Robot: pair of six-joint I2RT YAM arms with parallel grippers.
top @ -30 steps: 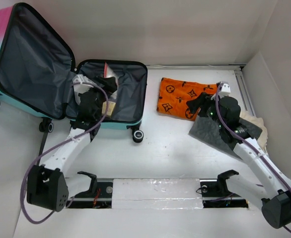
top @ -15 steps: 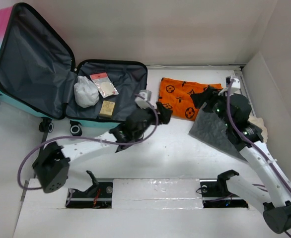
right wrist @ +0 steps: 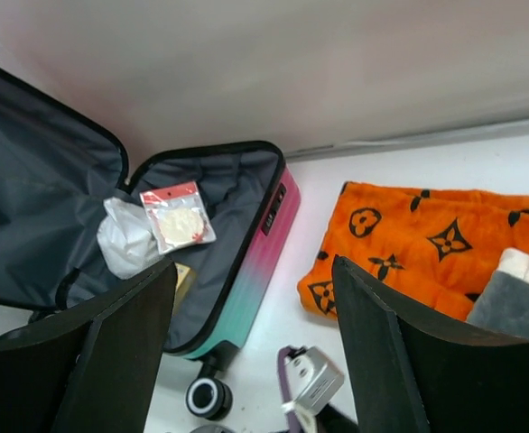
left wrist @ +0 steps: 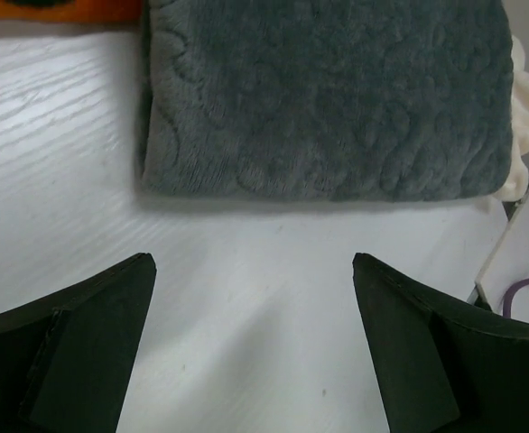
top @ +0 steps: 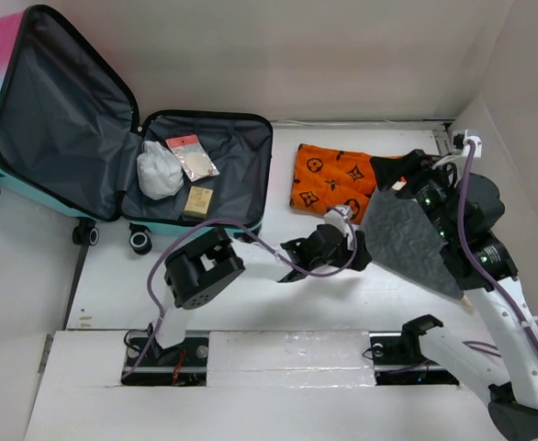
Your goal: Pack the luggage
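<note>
The luggage point(top: 216, 170) lies open at the left, its lid point(top: 58, 110) propped up and the pink-to-teal shell point(right wrist: 246, 271) facing the right wrist view. In its grey lining lie a white bundle point(top: 159, 172), a clear packet with a red header point(top: 192, 156) and a small yellow box point(top: 197, 200). My left gripper point(top: 356, 248) is stretched far right, low over the table. It is open and empty point(left wrist: 254, 262), just short of the folded grey towel point(left wrist: 328, 99). My right gripper point(right wrist: 254, 263) is raised, open and empty, above the towel point(top: 407, 243).
An orange patterned cloth point(top: 338, 179) lies right of the luggage, touching the towel's far corner. A cream cloth point(left wrist: 528, 117) peeks out beyond the towel. The luggage's wheels point(top: 140, 241) stick out at its near side. A white wall point(top: 517, 138) closes the right.
My left arm has swung from inside the luggage across the table to the grey towel's near edge. The right arm has lifted up and back to the right, off the towel.
</note>
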